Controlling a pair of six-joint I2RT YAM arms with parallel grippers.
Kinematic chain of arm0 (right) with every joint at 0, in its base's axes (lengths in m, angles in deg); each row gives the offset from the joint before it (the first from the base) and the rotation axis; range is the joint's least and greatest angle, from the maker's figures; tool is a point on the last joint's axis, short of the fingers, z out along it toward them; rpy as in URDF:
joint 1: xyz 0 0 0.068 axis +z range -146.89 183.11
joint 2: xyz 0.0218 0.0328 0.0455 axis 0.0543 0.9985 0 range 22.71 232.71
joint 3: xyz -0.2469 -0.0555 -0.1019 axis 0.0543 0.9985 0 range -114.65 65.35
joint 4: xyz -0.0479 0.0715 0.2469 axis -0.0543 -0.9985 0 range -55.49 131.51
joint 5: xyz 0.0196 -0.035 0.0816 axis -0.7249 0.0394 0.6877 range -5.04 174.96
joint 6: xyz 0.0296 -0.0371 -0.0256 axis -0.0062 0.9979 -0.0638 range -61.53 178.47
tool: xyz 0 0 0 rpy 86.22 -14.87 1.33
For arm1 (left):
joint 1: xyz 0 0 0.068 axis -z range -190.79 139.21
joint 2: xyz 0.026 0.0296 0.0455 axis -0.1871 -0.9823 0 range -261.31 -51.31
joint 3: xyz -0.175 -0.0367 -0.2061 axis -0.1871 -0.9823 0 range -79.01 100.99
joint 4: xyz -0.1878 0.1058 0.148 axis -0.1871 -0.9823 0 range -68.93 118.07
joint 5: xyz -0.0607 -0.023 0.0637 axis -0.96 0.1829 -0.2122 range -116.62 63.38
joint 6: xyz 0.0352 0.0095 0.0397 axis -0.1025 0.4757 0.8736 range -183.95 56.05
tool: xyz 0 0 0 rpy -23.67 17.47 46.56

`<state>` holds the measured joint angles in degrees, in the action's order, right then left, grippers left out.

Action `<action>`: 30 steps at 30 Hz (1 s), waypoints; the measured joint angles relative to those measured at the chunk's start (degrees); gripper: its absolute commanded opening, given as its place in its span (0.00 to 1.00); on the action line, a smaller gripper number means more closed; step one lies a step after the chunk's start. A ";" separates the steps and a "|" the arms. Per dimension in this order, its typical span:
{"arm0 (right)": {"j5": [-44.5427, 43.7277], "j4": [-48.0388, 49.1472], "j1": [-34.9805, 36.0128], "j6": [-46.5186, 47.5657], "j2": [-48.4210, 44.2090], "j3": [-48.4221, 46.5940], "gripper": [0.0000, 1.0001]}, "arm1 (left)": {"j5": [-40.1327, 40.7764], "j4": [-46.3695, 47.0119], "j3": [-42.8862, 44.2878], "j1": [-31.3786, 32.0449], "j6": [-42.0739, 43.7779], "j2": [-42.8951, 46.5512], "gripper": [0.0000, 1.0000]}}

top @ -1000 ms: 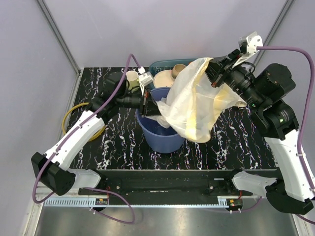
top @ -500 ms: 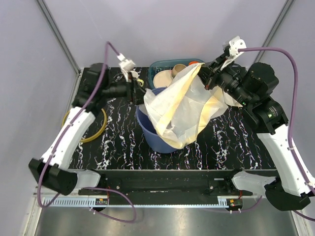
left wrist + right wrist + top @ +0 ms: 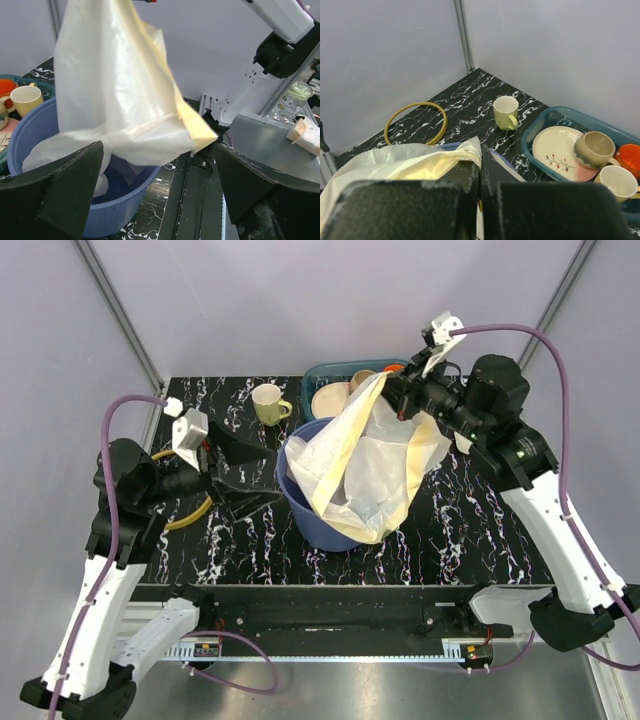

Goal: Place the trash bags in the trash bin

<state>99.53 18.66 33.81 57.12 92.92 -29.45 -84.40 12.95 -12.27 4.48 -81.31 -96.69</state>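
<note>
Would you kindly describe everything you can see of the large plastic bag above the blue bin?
The large bag is thin, crinkly, translucent film, cream-white with a yellowish tint. The right gripper, shut, pinches its top edge and holds it up. It hangs slanted, its lower part sagging into the blue bin and draping over the rim. The open left gripper is clear of it.

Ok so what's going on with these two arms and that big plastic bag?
The right gripper is shut on the top of the large trash bag, holding it up over the blue trash bin. The bag's lower part sags into the bin's mouth, but most of it is above the rim, so it is not in yet. The left gripper is wide open to the left of the bin, holding nothing.
</note>
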 measured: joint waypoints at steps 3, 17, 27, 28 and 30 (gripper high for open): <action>2.29 0.31 0.00 -0.70 1.81 -0.17 0.00 | 2.75 -0.70 1.55 5.84 1.66 -0.92 0.91; 11.41 2.60 0.59 -5.60 8.24 -1.55 0.00 | 22.29 -14.73 10.49 20.83 10.21 -11.34 0.59; 15.34 3.23 1.97 -6.45 9.86 -2.38 0.00 | 25.99 -18.40 11.45 22.32 9.44 -13.51 0.29; 15.54 3.21 1.97 -6.45 9.92 -2.40 0.00 | 25.99 -18.51 11.45 22.29 8.85 -13.49 0.26; 16.22 3.17 1.99 -6.43 10.10 -2.40 0.00 | 25.81 -18.47 11.45 22.23 7.80 -13.44 0.13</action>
<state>115.75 21.83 35.80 50.70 103.02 -31.86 -58.59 -5.52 -0.82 26.71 -73.51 -110.14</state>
